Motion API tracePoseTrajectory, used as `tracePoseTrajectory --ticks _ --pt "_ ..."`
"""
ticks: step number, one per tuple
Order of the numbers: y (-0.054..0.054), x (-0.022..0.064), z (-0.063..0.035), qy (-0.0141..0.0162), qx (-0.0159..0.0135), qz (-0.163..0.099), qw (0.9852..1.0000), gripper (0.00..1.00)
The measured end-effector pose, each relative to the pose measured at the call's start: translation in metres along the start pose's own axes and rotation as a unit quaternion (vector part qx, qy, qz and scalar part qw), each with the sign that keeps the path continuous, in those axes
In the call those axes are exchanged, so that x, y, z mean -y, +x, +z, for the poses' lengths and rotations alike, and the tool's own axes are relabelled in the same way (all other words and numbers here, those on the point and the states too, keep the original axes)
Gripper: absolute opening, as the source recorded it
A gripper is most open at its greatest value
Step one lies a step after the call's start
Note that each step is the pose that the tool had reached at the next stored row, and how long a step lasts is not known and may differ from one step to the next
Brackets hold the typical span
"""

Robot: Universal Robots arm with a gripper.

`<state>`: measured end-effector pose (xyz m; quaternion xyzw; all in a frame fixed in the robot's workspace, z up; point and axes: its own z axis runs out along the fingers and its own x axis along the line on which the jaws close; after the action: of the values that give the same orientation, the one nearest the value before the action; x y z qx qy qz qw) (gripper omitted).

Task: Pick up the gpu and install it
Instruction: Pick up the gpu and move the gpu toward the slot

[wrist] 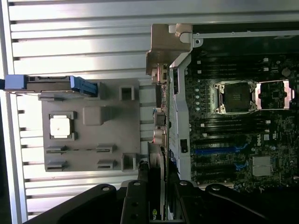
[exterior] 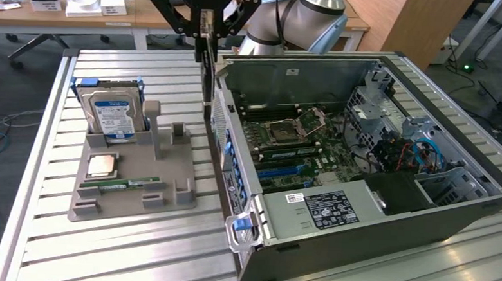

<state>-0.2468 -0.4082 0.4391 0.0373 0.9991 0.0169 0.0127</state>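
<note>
i see the black two-finger gripper [exterior: 206, 32] clamped on the gpu [exterior: 208, 74], a thin flat dark card. it hangs upright and edge-on, just beside the rear wall of the open grey metal computer case [exterior: 419, 207], between the case and the grey plastic parts holder [exterior: 127, 195] on the slatted aluminium table [exterior: 142, 257].

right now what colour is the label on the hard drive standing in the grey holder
Blue and white label; clearest in the exterior view.
</note>
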Motion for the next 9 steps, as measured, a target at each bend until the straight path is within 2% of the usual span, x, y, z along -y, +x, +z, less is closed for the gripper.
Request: tracePoseTrajectory --ticks 9 --pt "-0.0035 -0.0010 0.0003 0.0000 0.0000 0.000 1.0000 0.26"
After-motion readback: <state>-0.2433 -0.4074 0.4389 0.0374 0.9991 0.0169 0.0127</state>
